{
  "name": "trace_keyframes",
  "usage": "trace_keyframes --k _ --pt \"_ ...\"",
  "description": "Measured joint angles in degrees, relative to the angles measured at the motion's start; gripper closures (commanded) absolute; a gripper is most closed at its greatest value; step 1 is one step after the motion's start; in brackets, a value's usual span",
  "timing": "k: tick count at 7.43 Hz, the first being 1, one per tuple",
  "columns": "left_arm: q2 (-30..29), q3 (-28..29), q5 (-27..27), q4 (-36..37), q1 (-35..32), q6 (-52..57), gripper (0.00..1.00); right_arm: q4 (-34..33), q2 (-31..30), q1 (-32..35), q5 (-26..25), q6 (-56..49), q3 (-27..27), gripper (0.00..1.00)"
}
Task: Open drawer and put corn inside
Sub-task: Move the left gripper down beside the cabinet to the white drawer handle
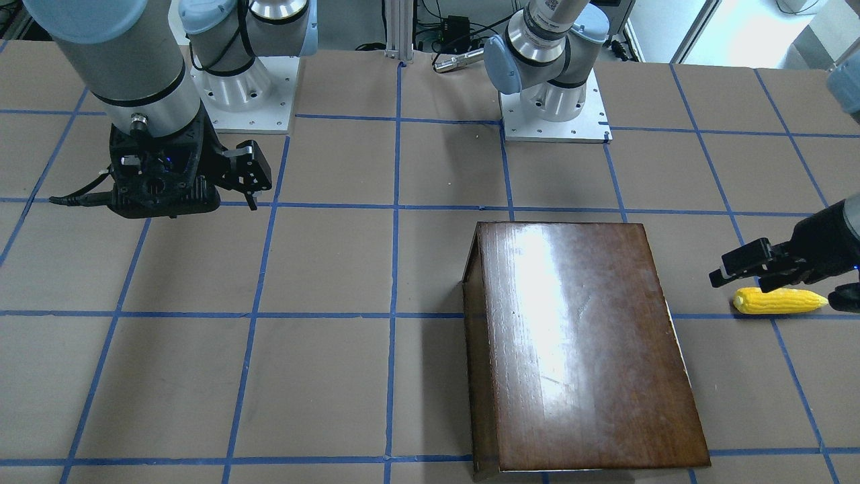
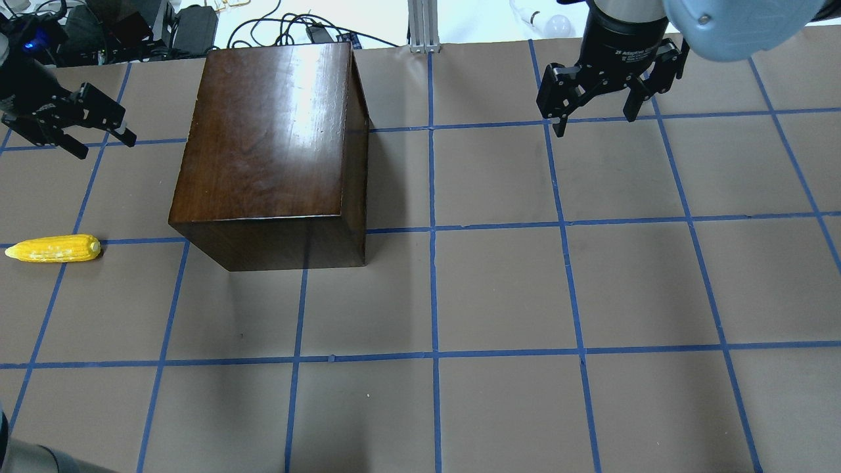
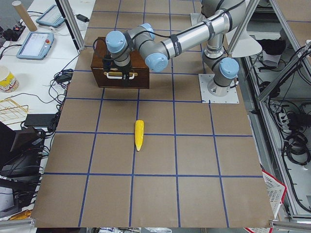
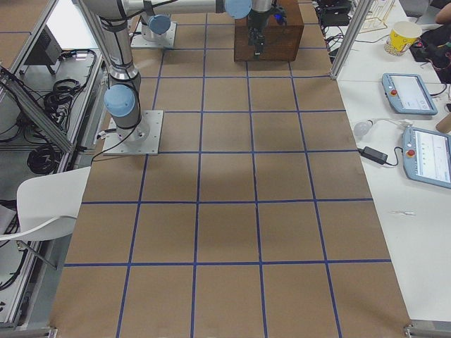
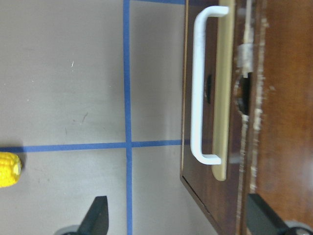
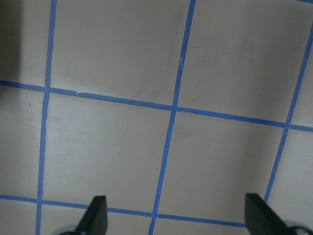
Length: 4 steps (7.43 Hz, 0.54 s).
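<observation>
The dark-brown cabinet (image 2: 269,138) stands on the table's left half; it also shows in the front-facing view (image 1: 578,343). Its drawer is shut; the chipped front panel (image 5: 215,112) with a white handle (image 5: 199,88) faces the robot's left. The yellow corn (image 2: 54,249) lies on the table, left of and nearer than the cabinet, and shows in the front-facing view (image 1: 779,300) and at the left wrist view's edge (image 5: 9,169). My left gripper (image 2: 104,146) is open and empty, hovering above the table beside the drawer front. My right gripper (image 2: 596,125) is open and empty, far right.
The table is brown paper with a blue tape grid (image 2: 433,230). The two arm bases (image 1: 554,114) (image 1: 245,101) stand at the robot's edge. Cables and boxes (image 2: 131,26) lie beyond the far edge.
</observation>
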Motion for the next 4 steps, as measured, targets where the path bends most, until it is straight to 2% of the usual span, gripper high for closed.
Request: trace_keyframes --k 4 --pt "-4.7 -0.4 -4.8 1.6 0.3 0.3 0.00 0.0 0.0 0.0 0.0 0.1 0.0 0.00"
